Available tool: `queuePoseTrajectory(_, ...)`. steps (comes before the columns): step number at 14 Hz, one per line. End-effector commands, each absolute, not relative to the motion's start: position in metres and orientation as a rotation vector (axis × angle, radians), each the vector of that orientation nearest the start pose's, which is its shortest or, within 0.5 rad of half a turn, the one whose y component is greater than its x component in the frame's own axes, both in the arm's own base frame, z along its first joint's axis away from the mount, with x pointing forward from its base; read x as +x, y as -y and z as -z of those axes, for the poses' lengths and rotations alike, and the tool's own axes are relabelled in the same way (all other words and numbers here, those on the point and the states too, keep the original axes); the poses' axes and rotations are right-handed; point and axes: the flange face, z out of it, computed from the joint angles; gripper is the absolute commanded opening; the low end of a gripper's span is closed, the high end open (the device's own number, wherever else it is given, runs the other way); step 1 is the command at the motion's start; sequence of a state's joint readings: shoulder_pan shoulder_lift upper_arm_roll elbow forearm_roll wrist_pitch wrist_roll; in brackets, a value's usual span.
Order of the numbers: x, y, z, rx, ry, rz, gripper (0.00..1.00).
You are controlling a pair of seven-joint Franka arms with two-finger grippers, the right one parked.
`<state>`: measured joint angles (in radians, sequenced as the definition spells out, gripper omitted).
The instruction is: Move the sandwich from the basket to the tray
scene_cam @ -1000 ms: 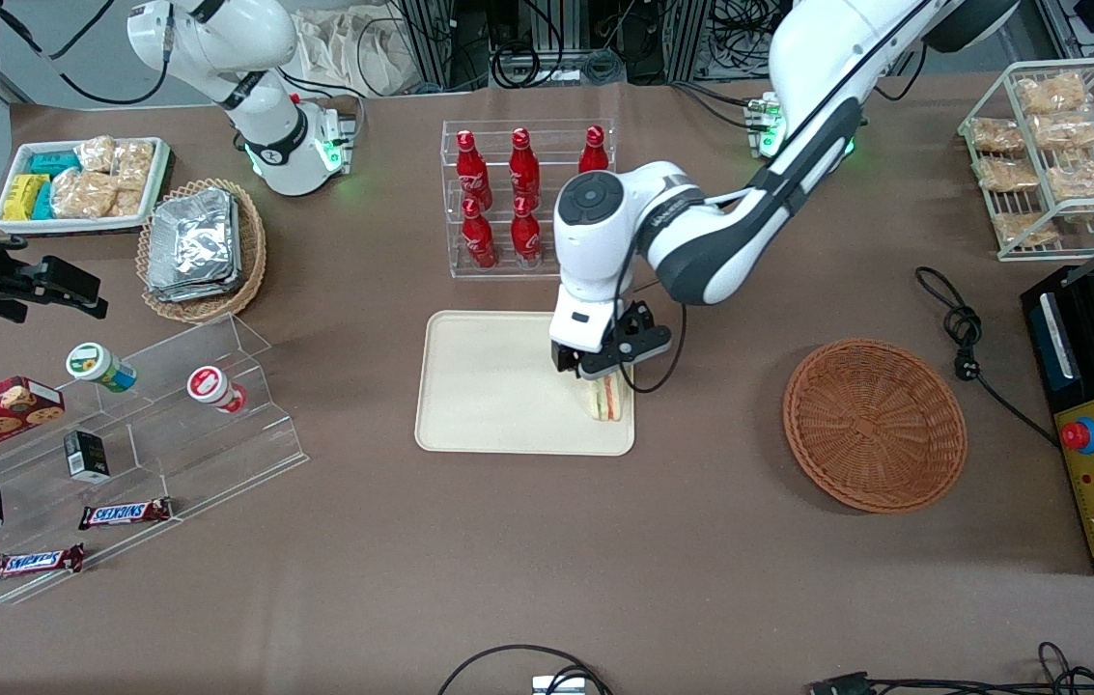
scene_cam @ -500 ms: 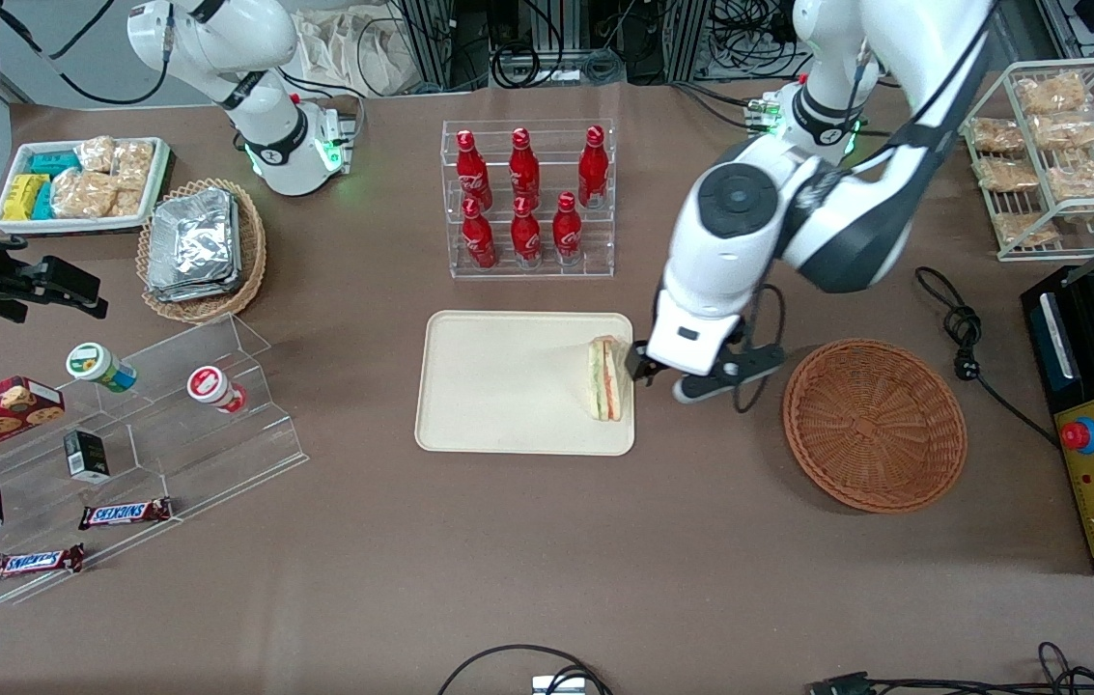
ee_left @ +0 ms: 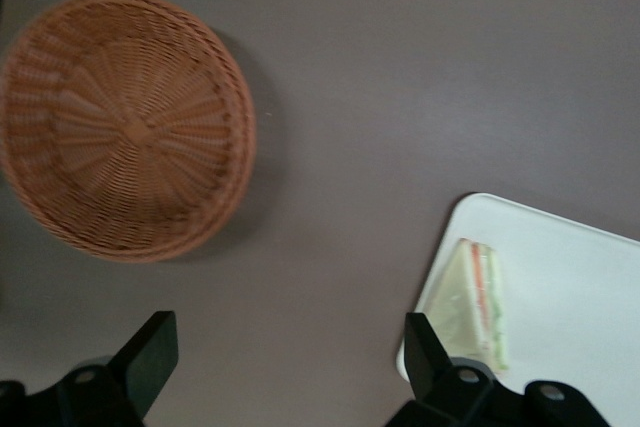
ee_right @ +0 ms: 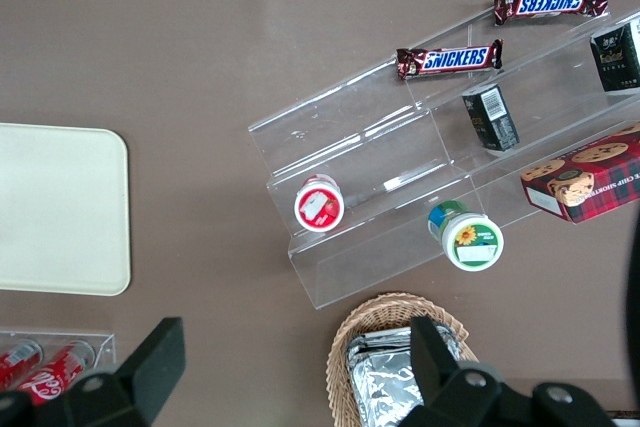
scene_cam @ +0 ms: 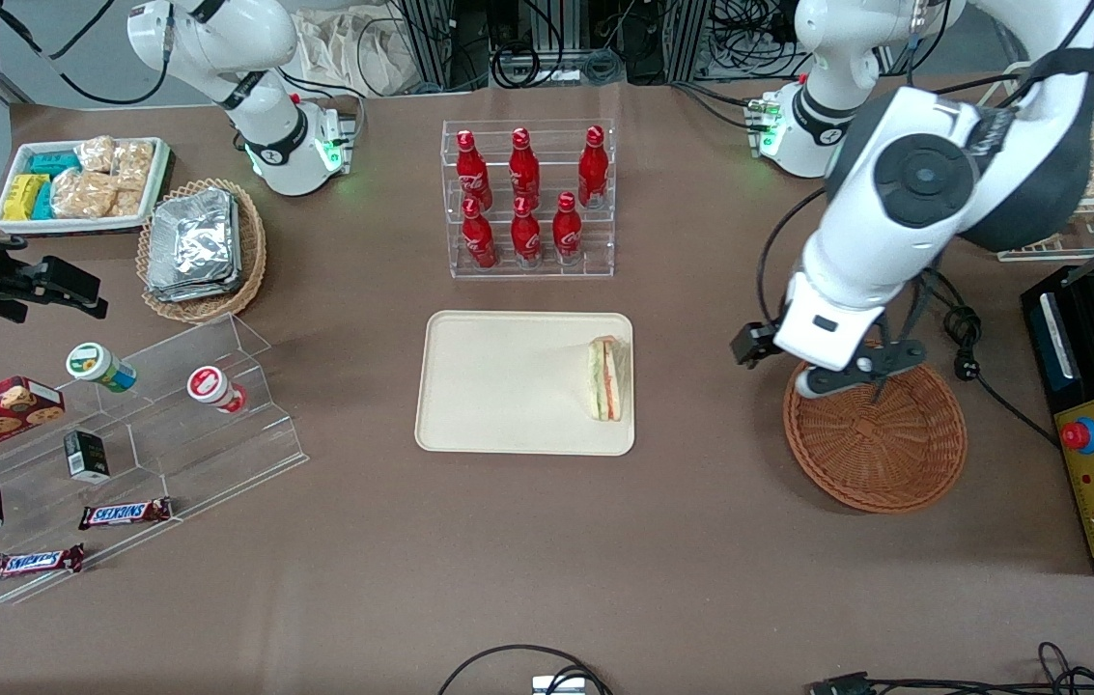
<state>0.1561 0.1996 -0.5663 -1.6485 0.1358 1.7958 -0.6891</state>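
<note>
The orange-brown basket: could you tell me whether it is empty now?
Empty: the basket shows bare weave. The sandwich lies on the tray; the open gripper hangs above the basket's rim.

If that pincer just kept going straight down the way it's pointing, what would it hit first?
Probably bare table. The open pincer points down between the basket and the tray holding the sandwich. Height is hard to judge; the front view puts it nearer the basket's rim.
</note>
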Motion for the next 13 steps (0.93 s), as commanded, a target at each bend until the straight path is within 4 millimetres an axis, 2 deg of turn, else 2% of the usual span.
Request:
queuePoseTrajectory(1, 0.57, 0.16, -0.52, -3.088, 0.31, -0.008, 1.0)
queuePoseTrajectory(3, 0.562, 0.127, -0.527, -3.101, 0.236, -0.013, 1.0)
queuePoseTrajectory(7, 0.527, 0.055, -0.544, -3.141, 0.031, -0.015, 1.0)
queuePoseTrajectory(10, 0.504, 0.05, -0.554, -3.133, -0.059, -0.029, 1.0)
queuePoseTrajectory(13, 0.497, 0.048, -0.578, -3.126, -0.043, -0.081, 1.0)
